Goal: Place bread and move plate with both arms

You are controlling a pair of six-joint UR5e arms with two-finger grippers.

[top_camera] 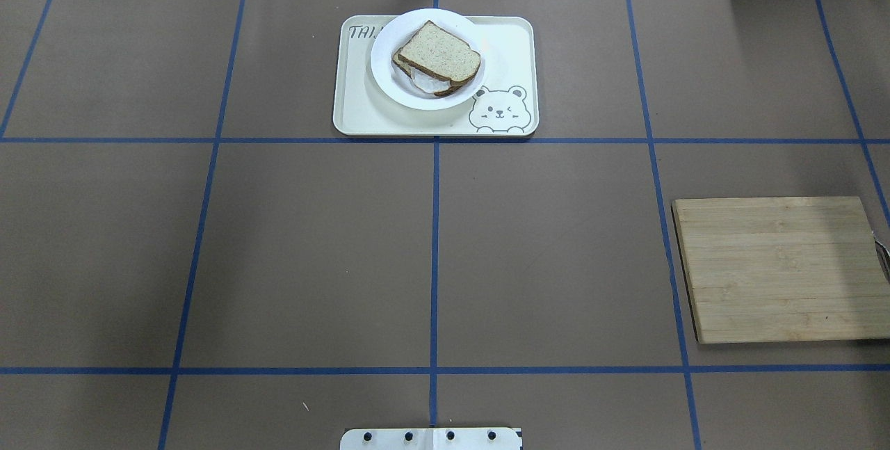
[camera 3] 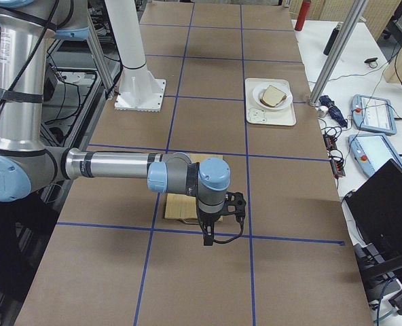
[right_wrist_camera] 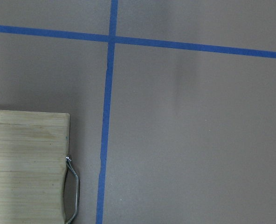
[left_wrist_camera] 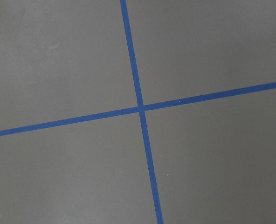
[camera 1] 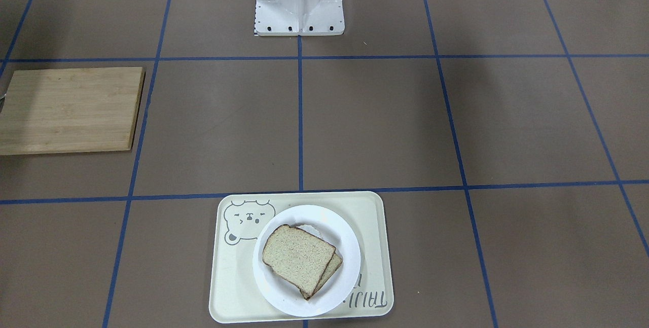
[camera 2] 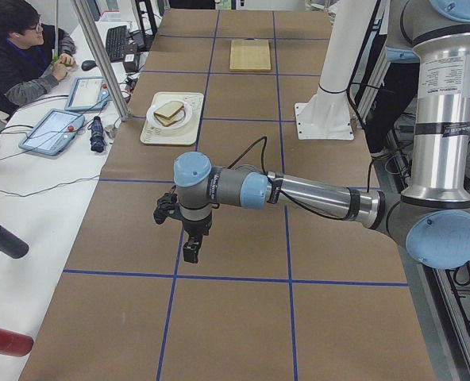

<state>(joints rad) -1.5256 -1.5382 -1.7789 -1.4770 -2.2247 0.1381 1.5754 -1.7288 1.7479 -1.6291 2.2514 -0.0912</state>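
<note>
The plain bread (camera 1: pixel 296 256) lies on top of a second slice with white egg showing under it (top_camera: pixel 425 81). Both rest on the white plate (camera 1: pixel 350 267), which sits on the cream bear tray (camera 1: pixel 375 216) at the table's far side from the robot. They also show in the overhead view: bread (top_camera: pixel 438 52), plate (top_camera: pixel 386 78). My left gripper (camera 2: pixel 189 252) hangs over bare table far from the plate. My right gripper (camera 3: pixel 208 238) hangs beside the wooden board. Both show only in the side views, and they are open.
A wooden cutting board (top_camera: pixel 779 269) with a metal handle (right_wrist_camera: pixel 75 186) lies on the robot's right side. The robot's white base (camera 1: pixel 299 8) stands at the near edge. An operator (camera 2: pixel 17 48) sits at a side desk with tablets (camera 2: pixel 56 127).
</note>
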